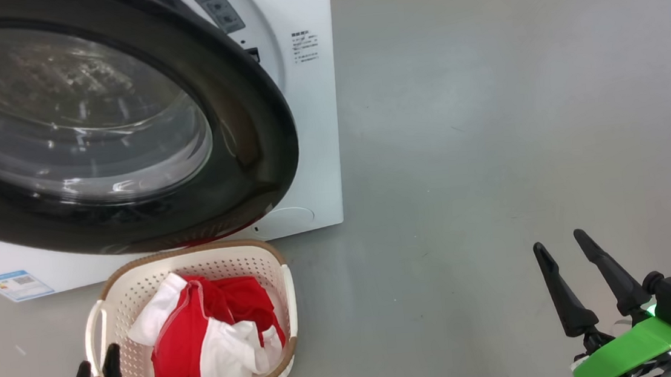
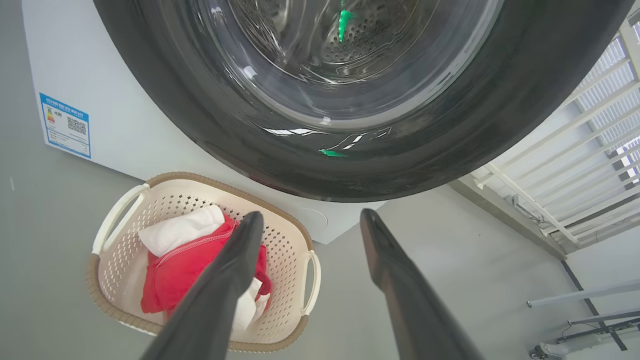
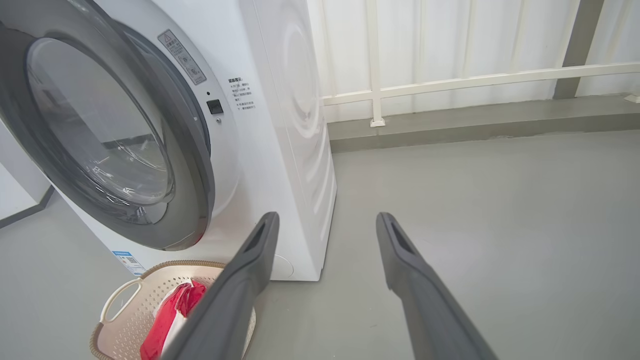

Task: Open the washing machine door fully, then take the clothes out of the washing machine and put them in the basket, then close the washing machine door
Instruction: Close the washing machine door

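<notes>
The left pincer is wide open and empty, since the clothes lie in the basket just under its tips. Past them the washing machine door stands open. The right pincer, also wide, hangs far aside.

Red-and-white clothes in cream perforated basket (brown woven rim), black-rimmed door

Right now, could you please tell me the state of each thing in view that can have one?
washing machine door: open, swung out from the washing machine front.
basket: upright on the floor, holding the clothes.
clothes: crumpled in the basket.
left gripper: open, empty.
right gripper: open, empty.
</notes>
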